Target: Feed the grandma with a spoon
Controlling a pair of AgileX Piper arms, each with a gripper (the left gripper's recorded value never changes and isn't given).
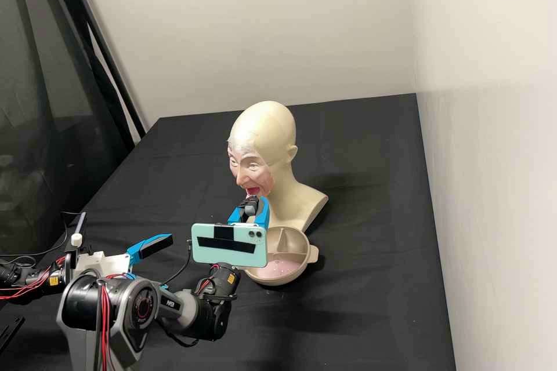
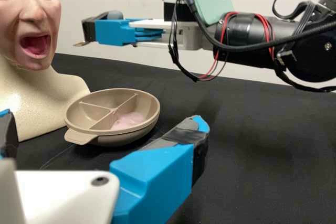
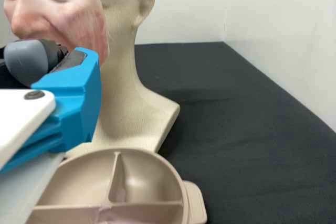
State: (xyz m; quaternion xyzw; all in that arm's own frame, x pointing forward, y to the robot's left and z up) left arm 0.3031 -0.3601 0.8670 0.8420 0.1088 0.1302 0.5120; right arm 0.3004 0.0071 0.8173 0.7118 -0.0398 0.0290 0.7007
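Desk: a black-covered desk [image 1: 360,185] set in a corner between pale walls; it carries every item below.
Grandma: a mannequin head [image 1: 264,139] stands upright near the middle of the desk, its mouth [image 2: 35,44] wide open and turned toward the arms.
Right arm fitting: a teal phone [image 1: 229,244] is strapped across the wrist, behind the fingers.
Divided bowl: a tan three-compartment bowl [image 1: 307,249] sits just beside the base of the bust. Pink food [image 2: 128,120] lies in one compartment.
Left end effector [image 1: 154,245]: low over the desk and well apart from the head, with its fingers spread wide and holding nothing.
Right end effector [image 1: 250,211]: raised above the bowl at chin height, clamped on the spoon's grey handle.
Spoon [image 3: 29,60]: held roughly level. In the left wrist view its tip points at the mouth and stops short of the lips. Whether it carries food cannot be told.
Step in hand (judged): delivery, with the spoon on its final approach to the mouth.
Method advised: keep the spoon level, line the tip up with the centre of the opening, and advance slowly along the handle's axis. Stop once the bowl of the spoon is just inside.
Risk (judged): a tip held too low would strike the lip or chin and could spill the food or push the head back.
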